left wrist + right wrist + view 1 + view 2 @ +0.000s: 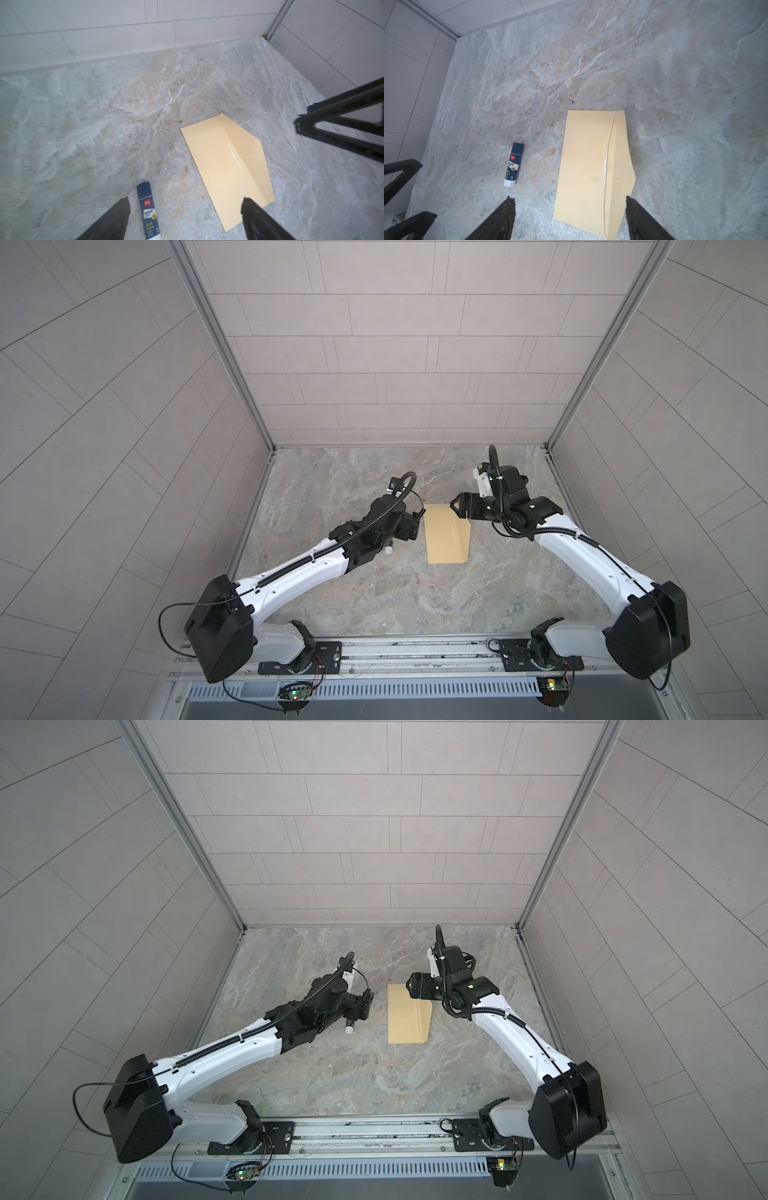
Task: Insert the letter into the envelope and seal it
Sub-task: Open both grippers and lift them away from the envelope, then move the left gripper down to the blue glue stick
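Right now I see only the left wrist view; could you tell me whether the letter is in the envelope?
Observer: The right wrist view shows a pale sliver at the envelope mouth, perhaps the letter.
Operator: Does the flap lie flat?
Observer: No; in both top views the flap looks tilted up.
Operator: And the right jaws?
Observer: Open and empty, above the envelope's far end.

We find a robotics lab test cell: robot arms point(291, 572) bolted to a metal rail point(415, 649), tile-pattern wall panels point(374, 344) in aluminium framing point(227, 352), a stone-print tabletop point(374, 605), and exposed circuit boards point(295, 694) with lit indicator lights.
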Robot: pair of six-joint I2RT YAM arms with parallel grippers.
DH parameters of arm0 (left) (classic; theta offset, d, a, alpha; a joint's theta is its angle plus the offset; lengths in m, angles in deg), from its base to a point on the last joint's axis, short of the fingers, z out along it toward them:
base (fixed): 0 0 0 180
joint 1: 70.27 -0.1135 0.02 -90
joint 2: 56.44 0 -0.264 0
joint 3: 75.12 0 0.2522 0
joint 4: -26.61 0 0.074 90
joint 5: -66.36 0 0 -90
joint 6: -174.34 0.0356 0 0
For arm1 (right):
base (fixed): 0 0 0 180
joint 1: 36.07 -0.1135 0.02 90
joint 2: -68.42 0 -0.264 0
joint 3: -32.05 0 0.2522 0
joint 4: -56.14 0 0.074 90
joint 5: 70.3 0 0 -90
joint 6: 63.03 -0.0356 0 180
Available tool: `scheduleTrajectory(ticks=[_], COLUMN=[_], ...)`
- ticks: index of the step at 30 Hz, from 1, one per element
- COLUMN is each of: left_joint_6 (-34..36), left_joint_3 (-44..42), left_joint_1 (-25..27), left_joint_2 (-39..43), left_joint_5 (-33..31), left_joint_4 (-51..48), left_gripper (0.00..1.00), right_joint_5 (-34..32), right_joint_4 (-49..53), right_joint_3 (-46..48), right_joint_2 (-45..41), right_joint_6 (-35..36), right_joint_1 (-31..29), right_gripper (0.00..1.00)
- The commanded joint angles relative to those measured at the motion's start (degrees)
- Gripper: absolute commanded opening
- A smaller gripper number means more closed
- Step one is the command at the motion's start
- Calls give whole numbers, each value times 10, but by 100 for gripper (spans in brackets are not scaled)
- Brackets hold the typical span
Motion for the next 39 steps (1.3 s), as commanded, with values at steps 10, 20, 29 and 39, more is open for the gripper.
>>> scheduleTrajectory(ticks=[10, 20, 29, 39], left_joint_6=[-57, -61, -108, -94], left_joint_3=[1, -2, -2, 17], left_joint_1=[-52, -63, -101, -117], left_joint_2=[4, -25, -55, -79], left_joint_5=[-59, -97, -52, -16], left_joint_4=[-113, -113, -120, -143], left_gripper=[100, 100, 100, 100], right_joint_5=[-16, 1, 16, 33], right_joint_4=[-1, -4, -11, -16], right_joint_3=[59, 87, 96, 102], right_joint_2=[-73, -73, -71, -61], right_joint_6=[35, 56, 65, 69], right_joint_1=[56, 73, 78, 79], right_gripper=[99, 99, 99, 99])
